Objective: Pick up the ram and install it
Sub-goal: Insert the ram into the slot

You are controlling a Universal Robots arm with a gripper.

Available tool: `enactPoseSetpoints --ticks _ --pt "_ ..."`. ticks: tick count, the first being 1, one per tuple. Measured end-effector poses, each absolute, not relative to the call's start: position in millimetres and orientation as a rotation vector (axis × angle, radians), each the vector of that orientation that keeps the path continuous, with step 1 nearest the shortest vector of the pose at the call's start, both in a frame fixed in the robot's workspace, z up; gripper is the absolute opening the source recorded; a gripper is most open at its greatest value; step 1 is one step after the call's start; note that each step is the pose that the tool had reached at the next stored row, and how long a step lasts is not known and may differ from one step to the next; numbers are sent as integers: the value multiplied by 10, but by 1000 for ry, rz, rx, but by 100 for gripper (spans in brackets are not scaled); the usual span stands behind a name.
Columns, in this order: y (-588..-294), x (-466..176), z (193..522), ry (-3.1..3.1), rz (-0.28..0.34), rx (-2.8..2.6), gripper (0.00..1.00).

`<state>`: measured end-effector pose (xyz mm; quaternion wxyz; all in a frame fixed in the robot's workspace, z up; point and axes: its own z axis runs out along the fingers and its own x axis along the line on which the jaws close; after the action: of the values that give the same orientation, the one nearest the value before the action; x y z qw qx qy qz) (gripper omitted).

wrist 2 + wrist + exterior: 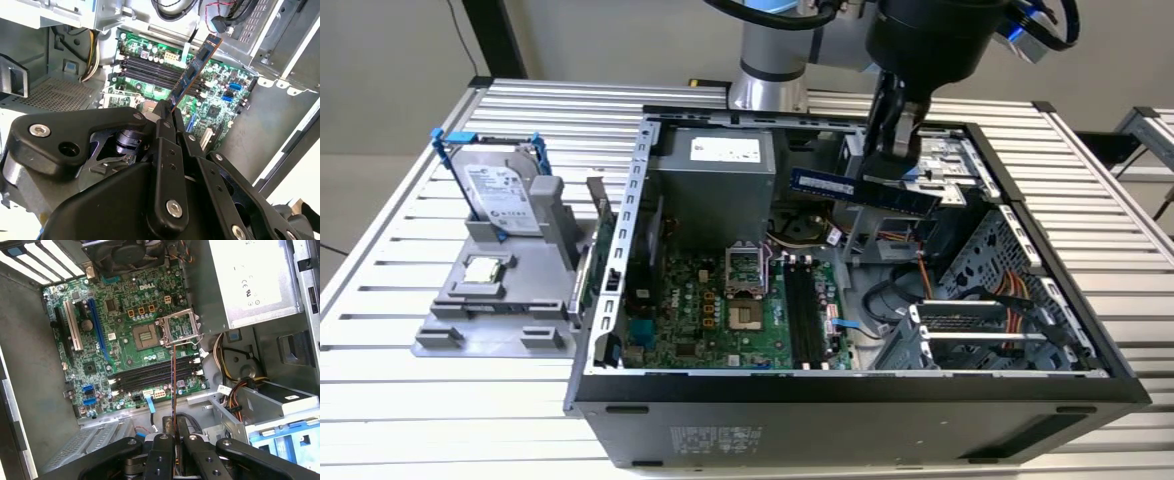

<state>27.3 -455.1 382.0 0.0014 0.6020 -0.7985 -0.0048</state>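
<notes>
A ribbed aluminium table (414, 400) stands on a pale floor (380, 120), evenly lit.

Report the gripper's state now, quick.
Gripper: shut on the ram, holding it in the air over the open computer case.
</notes>
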Motion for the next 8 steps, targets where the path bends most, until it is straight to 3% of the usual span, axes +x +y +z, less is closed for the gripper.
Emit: enactPoseSetpoints --ticks 8 --pt "-4551 273 3820 -2552 -15 1828 0"
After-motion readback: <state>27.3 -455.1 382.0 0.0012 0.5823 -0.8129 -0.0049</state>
